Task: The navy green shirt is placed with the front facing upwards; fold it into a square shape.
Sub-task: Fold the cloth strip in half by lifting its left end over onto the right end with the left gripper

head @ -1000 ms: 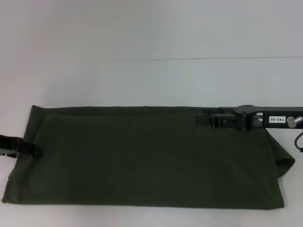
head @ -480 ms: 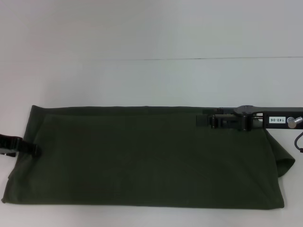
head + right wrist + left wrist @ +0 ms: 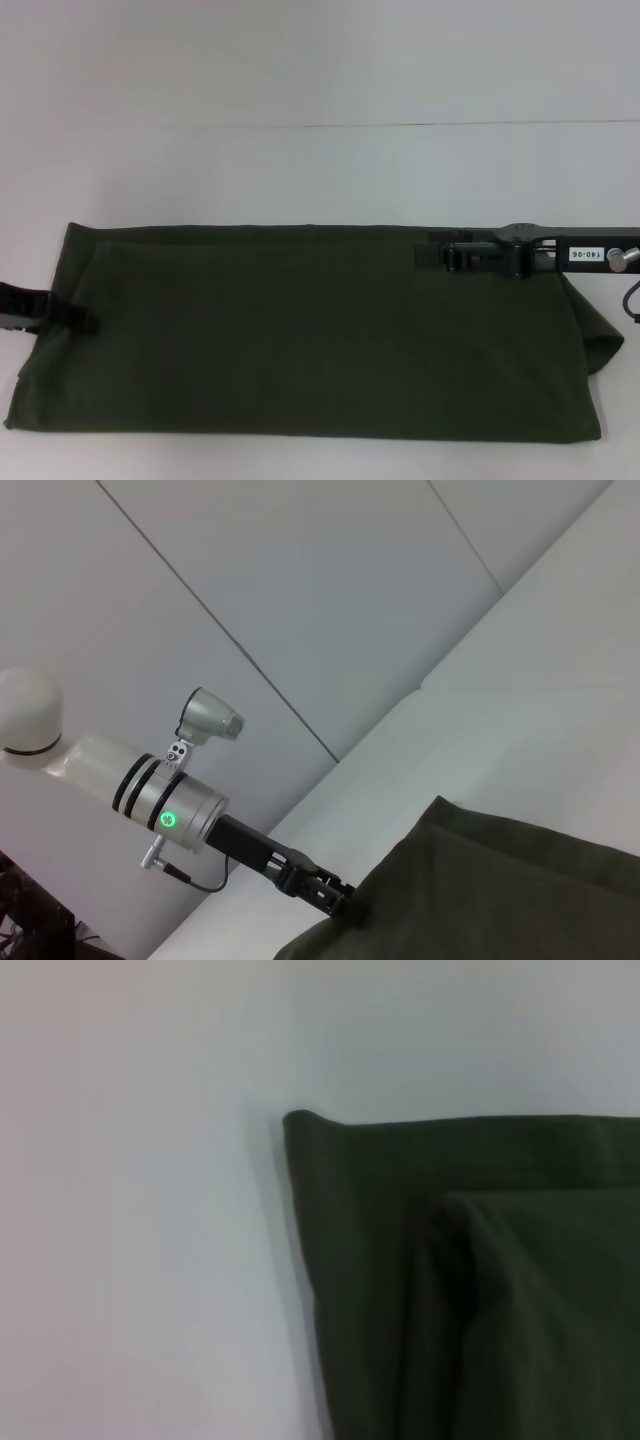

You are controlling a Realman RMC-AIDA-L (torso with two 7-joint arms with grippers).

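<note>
Shirt lies in a long folded band

The navy green shirt [image 3: 310, 335] stretches along the desk's [image 3: 300, 170] near edge. The left gripper [image 3: 85, 320] sits at its left end, the right gripper [image 3: 425, 254] over its far edge; whether either is clenched, I can't tell.
</note>
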